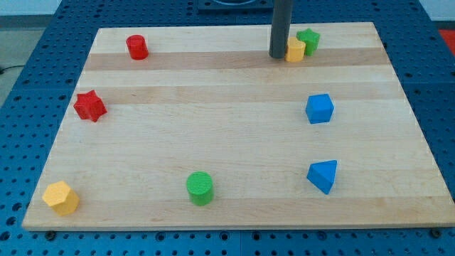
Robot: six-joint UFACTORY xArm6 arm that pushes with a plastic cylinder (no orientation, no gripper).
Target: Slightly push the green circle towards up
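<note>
The green circle (200,188), a short cylinder, stands near the view's bottom, a little left of centre. My tip (277,55) rests on the board at the view's top, far from the green circle, up and to its right. It is just left of a small yellow block (296,50), close to touching it. A green star (308,39) sits right behind that yellow block, against it.
A red cylinder (137,47) is at the top left and a red star (89,106) at the left. A yellow hexagon (61,198) sits in the bottom left corner. A blue cube (319,109) and a blue triangle (323,176) are at the right. The wooden board (227,128) ends in blue perforated table.
</note>
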